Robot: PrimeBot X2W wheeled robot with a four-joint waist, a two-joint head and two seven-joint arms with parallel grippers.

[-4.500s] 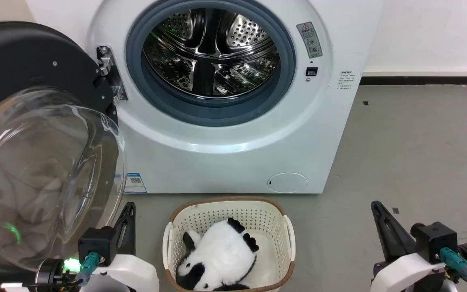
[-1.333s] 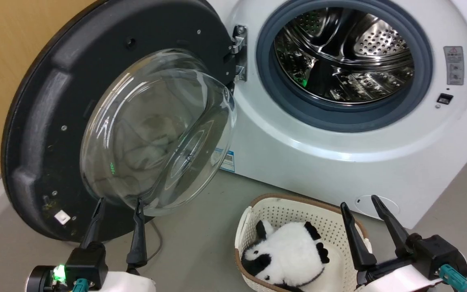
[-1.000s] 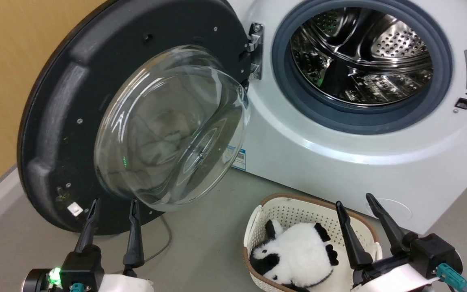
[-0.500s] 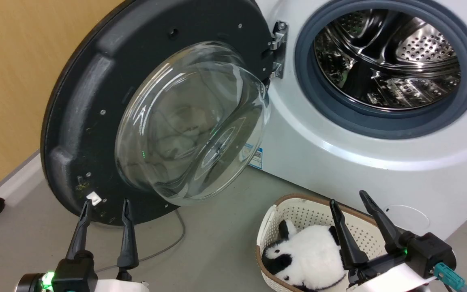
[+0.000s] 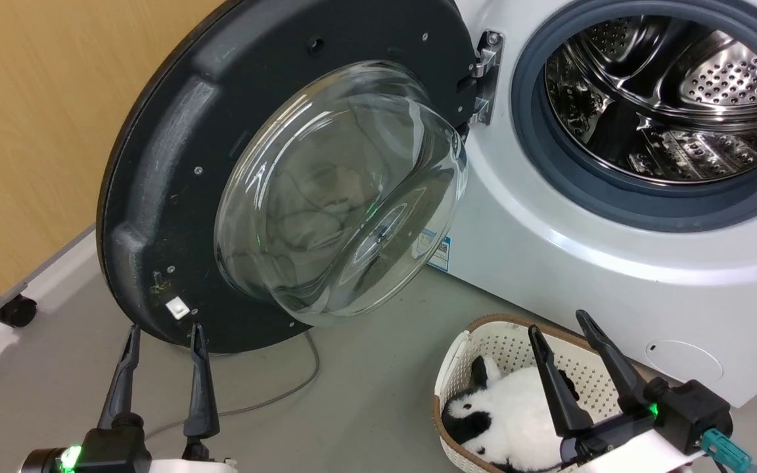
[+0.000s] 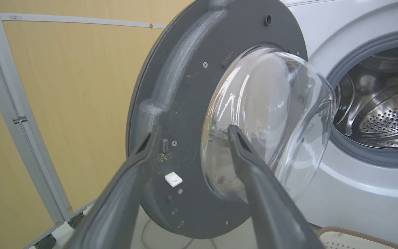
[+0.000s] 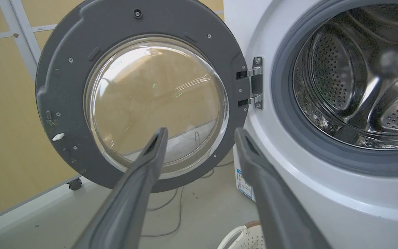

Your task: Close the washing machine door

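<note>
My left jaws stand wide and empty, tips near the lower rim of the washing machine door [image 5: 175, 164], which hangs swung open on its hinge [image 5: 485, 66], left of the washing machine [image 5: 549, 263]. My right jaws, wide and empty, hover over the basket [image 5: 497, 345].

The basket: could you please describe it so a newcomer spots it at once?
Start at the big white washing machine. On the floor before it sits a small cream perforated basket. Its brown rim and plush panda inside set it apart.
</note>
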